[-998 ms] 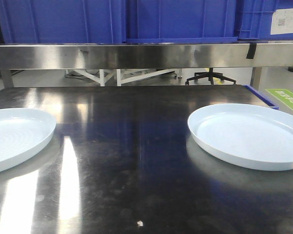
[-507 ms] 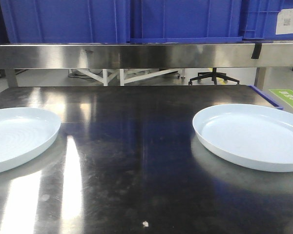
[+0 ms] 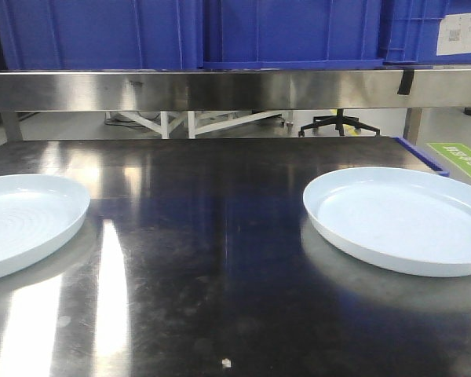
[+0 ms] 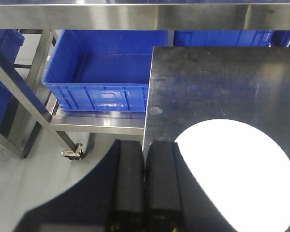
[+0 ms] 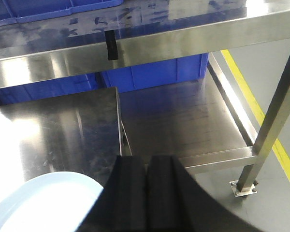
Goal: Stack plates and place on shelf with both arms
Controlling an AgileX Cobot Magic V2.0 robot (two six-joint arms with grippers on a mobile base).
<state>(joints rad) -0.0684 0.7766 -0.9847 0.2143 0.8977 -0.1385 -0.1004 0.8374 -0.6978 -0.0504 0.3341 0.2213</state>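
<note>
1. Left plate (image 3: 23, 224): lies flat on the table (image 3: 220, 259) at its left edge, partly cut off by the front view. It is pale blue-white and glossy, with a low upturned rim.
2. Right plate (image 3: 400, 220): lies flat at the table's right side, well apart from the left plate, with bare dark table top between them. The plates are not stacked.
3. Left gripper (image 4: 144, 145): the black fingers are pressed together, only a thin seam between them, and they grip nothing. It sits over the table's left edge (image 4: 150, 96), one finger outside the edge and one inside. The left plate (image 4: 237, 174), washed out to white in the wrist view, shows just beside the inner finger. They do not touch.
4. Right gripper (image 5: 146, 159): the fingers are likewise closed flat against each other with nothing between. It sits just off the table's right edge (image 5: 117, 121), and the right plate (image 5: 43, 203) is near it on the table side.
5. Shelf (image 3: 220, 88): a steel shelf runs above the table's far edge and carries blue crates (image 3: 290, 31). A strip of black tape (image 5: 111, 46) is on its front lip.
6. Left of the table: an open blue crate (image 4: 106, 72) sits on a low steel rack.
7. Right of the table: a bare lower shelf (image 5: 183, 116), with a yellow floor line (image 5: 261, 111) beyond it.
</note>
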